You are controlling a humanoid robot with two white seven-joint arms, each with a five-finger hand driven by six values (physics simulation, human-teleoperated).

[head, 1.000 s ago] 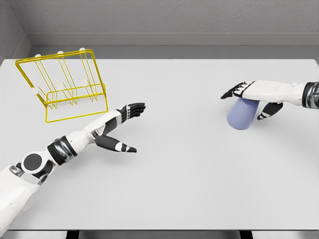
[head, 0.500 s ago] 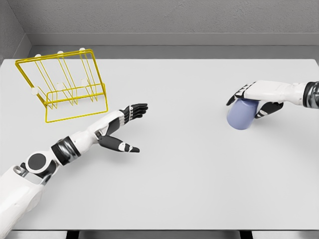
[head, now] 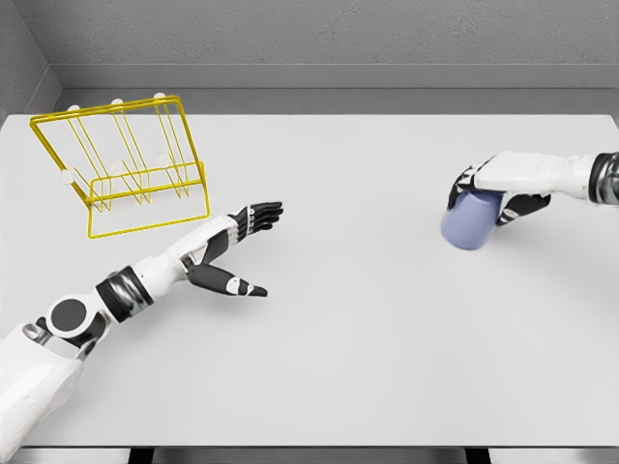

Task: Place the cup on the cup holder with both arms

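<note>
Your right hand (head: 503,184) has its fingers wrapped around the blue cup (head: 469,220). It looks light and smooth, so hold its sides firmly. Your left hand (head: 237,242) is open, holding nothing.

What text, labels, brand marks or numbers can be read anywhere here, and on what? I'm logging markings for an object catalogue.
None: no readable text, label, brand or number shows in the head view.
Cup: plain blue, no print visible.
Cup holder: bare yellow wire, no tag.
Table: plain grey, unmarked.
Left robot hand and right robot hand: white and black shells, no lettering visible.
</note>
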